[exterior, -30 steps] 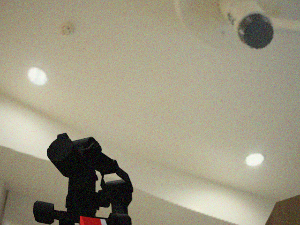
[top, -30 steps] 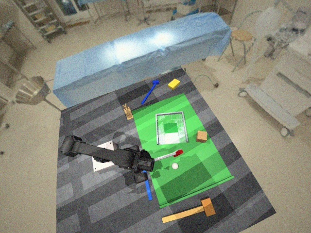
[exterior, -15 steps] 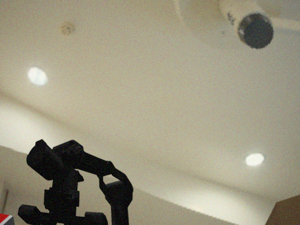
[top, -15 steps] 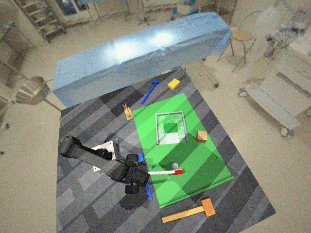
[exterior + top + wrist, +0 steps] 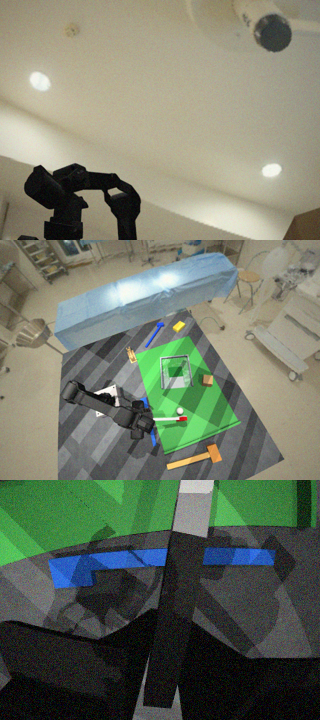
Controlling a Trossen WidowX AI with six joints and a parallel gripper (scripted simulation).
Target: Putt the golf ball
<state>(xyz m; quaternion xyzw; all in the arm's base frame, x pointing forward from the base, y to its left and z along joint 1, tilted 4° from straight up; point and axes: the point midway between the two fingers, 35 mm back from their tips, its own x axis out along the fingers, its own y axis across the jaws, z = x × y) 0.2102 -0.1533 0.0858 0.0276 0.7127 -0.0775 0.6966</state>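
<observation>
Now pincer (image 5: pixel 151 420) clamped on red putter (image 5: pixel 170 418), head just beside golf ball (image 5: pixel 179 410), green mat (image 5: pixel 206 405) open beyond.

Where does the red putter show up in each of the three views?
Top: the red putter lies low and centre on the green mat, its red head just below the white ball, its shaft running left to the claw.
Exterior: not in it; only the arm and the ceiling show.
Wrist: its grey shaft runs up the middle, held in the claw.
Shared landmark: the blue bar beside the mat.
</observation>
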